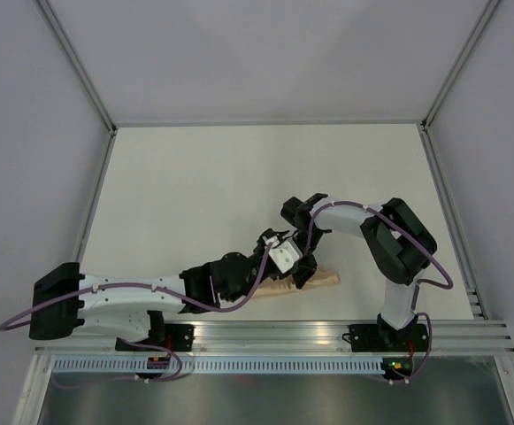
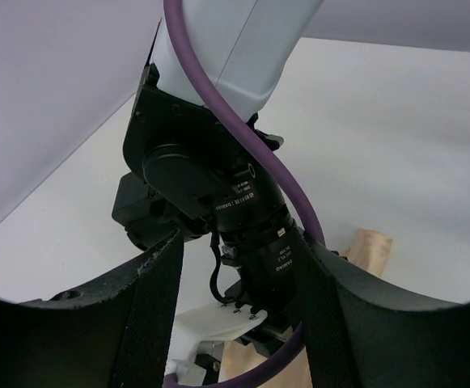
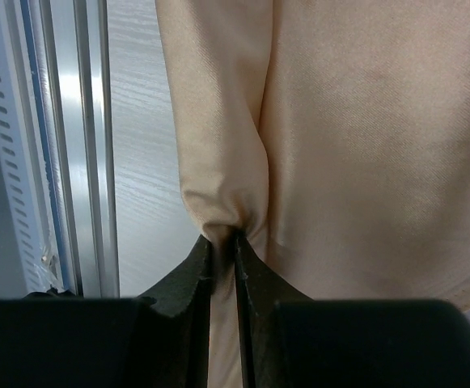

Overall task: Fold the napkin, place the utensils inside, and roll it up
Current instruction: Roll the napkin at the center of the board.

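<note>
The light orange-tan napkin (image 1: pixel 320 281) lies bunched in a narrow roll near the table's front edge. It fills the right wrist view (image 3: pixel 356 129). My right gripper (image 3: pixel 222 240) reaches down onto it (image 1: pixel 304 273) and is shut on a pinched fold of the cloth. My left gripper (image 1: pixel 272 249) is just left of the right wrist. Its jaws stand part open and empty (image 2: pixel 243 250), with the right arm's wrist between the fingers (image 2: pixel 155 315). Bits of napkin (image 2: pixel 369 247) show behind. No utensils are in view.
An aluminium rail (image 1: pixel 274 335) runs along the table's front edge, close below the napkin; it also shows in the right wrist view (image 3: pixel 89 145). White walls with metal posts (image 1: pixel 93 208) enclose the white table (image 1: pixel 239 177).
</note>
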